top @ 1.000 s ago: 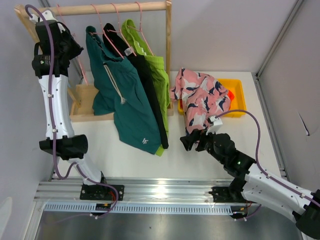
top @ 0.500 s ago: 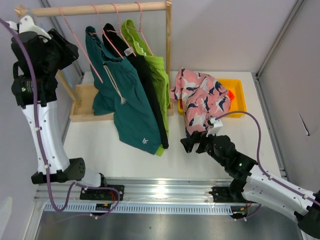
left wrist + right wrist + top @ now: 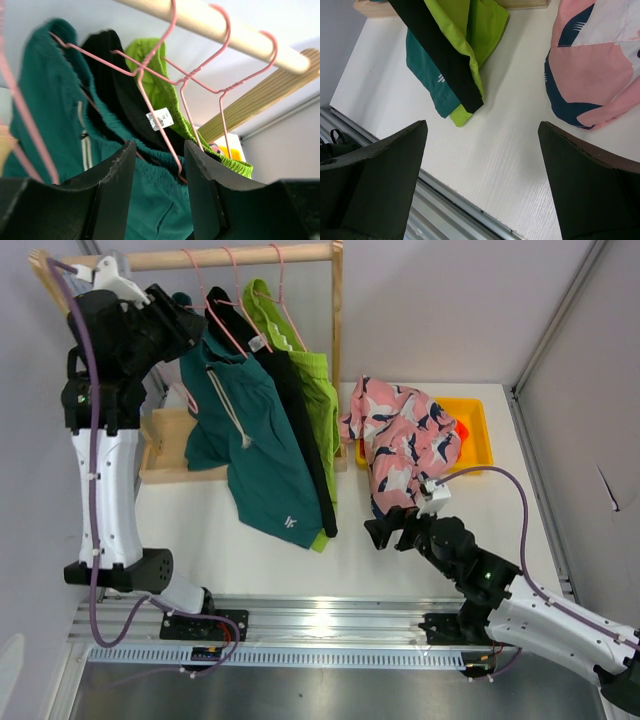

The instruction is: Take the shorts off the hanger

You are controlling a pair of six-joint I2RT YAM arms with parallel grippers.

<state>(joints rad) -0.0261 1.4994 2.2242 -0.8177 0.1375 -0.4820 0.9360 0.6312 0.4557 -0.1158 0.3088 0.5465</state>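
Three hang on pink wire hangers (image 3: 186, 79) at eleven o'clock: teal fabric shorts (image 3: 250, 450), black shorts (image 3: 300, 430), lime green shorts (image 3: 322, 390); pink navy-splotched shorts (image 3: 405, 445) drape the yellow plastic bin (image 3: 478, 420) at two o'clock; left gripper (image 3: 160, 150) half-spread; right gripper (image 3: 482, 127) spread wide.

orange shorts (image 3: 463, 427), perhaps, under pink shorts (image 3: 405, 440)

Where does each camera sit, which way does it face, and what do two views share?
Top external: high behind, looking down; left arm and right arm show.
Left wrist: looks across at the hanging shorts; left gripper's fingers show.
Right wrist: looks down at the table; right gripper's fingers show.
All share the teal shorts.
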